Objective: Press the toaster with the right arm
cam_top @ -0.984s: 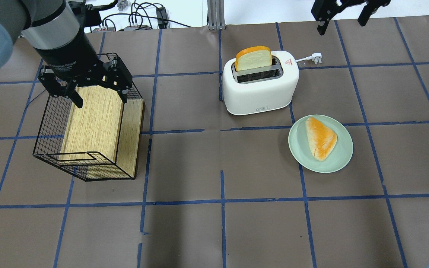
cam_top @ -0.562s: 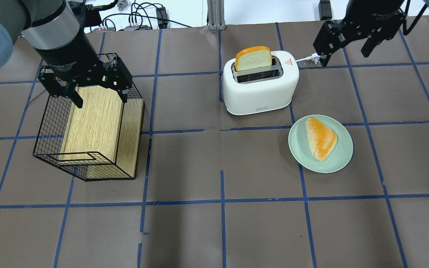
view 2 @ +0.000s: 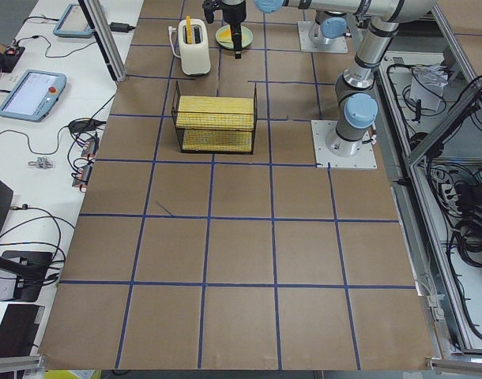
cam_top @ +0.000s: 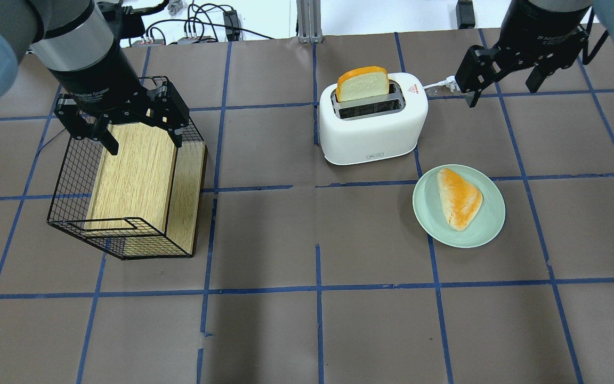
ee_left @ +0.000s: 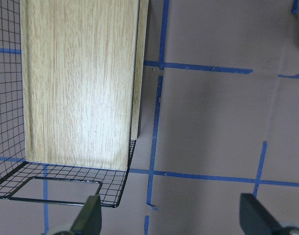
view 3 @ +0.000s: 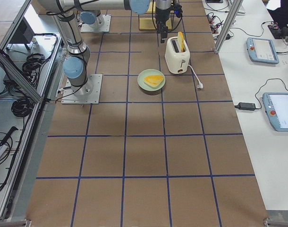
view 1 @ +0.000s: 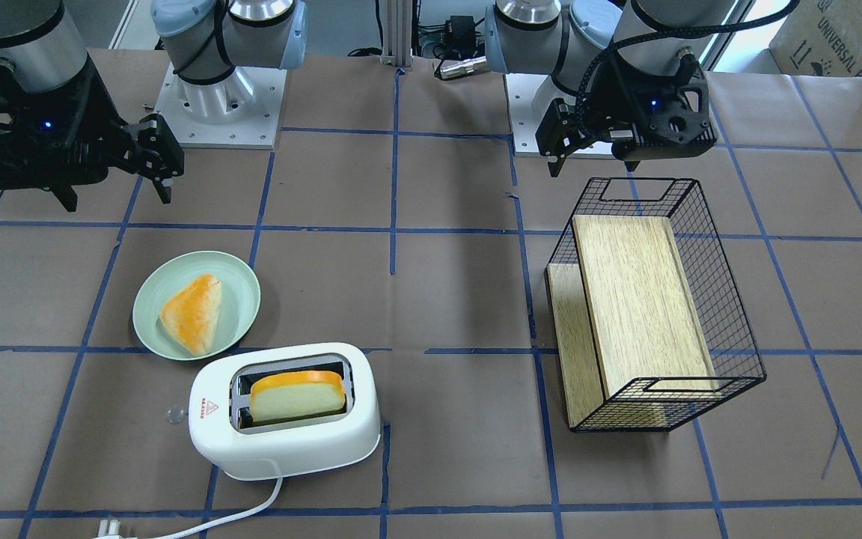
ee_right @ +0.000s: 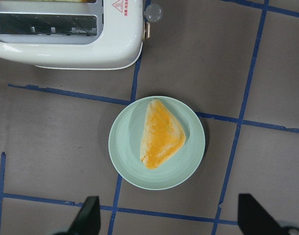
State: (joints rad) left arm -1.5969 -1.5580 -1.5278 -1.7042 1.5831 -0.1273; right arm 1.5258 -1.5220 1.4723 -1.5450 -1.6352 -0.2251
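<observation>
The toaster (cam_top: 373, 125) sits at 12 o'clock on the bench (cam_top: 339, 330); the right fingers (cam_top: 467, 88) hover splayed wide at its 2 o'clock. Splayed so, they might straddle the lever knob (ee_right: 152, 13) or snag the cord (cam_top: 437, 84).

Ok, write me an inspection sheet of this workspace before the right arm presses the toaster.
Surface: table covered in brown paper with a blue tape grid.
Job's things: toaster upright, one bread slice standing in a slot, the other slot empty.
Clutter: green plate holding a pastry; wire basket upright with a wooden board inside.
Grippers: right gripper open, empty, off the toaster's marked end, not touching it; left gripper open, empty, above the basket.
Cables: white cord runs from the toaster; its plug lies loose on the table.
Surroundings: control tablets on a side bench.
</observation>
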